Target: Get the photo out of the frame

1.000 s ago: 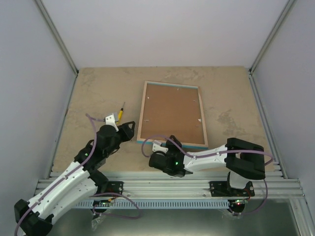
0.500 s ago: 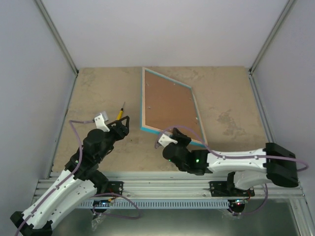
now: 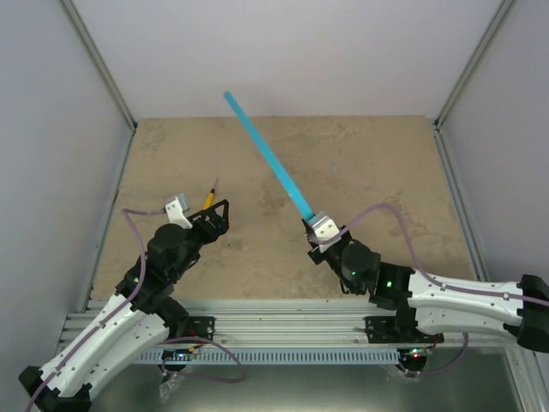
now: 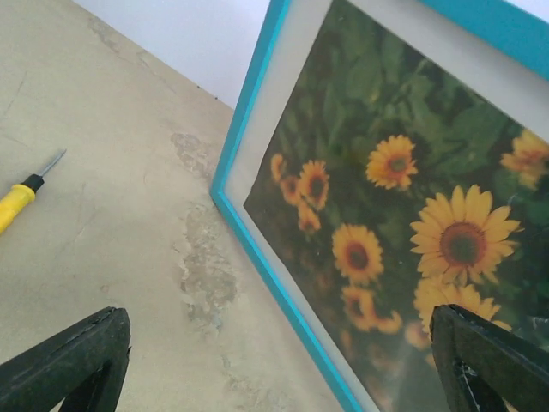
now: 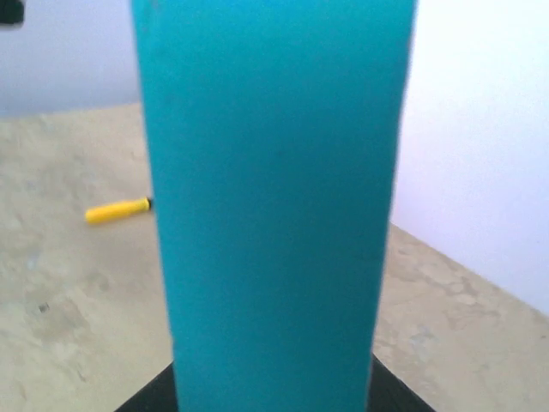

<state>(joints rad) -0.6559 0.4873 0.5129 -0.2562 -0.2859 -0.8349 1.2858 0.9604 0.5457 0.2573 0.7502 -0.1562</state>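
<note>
The turquoise frame [image 3: 270,159] stands up on its edge over the middle of the table, and from above it shows only as a thin blue bar. My right gripper [image 3: 319,230] is shut on its near end, and its blue side [image 5: 274,215] fills the right wrist view. In the left wrist view the frame [image 4: 249,112] faces my left gripper, with the sunflower photo [image 4: 395,215] behind a white mat [image 4: 292,77]. My left gripper [image 3: 225,217] is open and holds nothing, to the left of the frame and apart from it, its black fingers [image 4: 69,352] spread wide.
A yellow-handled screwdriver [image 3: 208,196] lies on the beige table just beyond my left gripper, also in the left wrist view as the screwdriver [image 4: 17,202]. Pale walls with metal posts close in the table [image 3: 386,172] on three sides.
My right gripper has raised the frame from lying flat, back up, to standing on edge. My left gripper has opened wide and drawn back slightly to the left.
</note>
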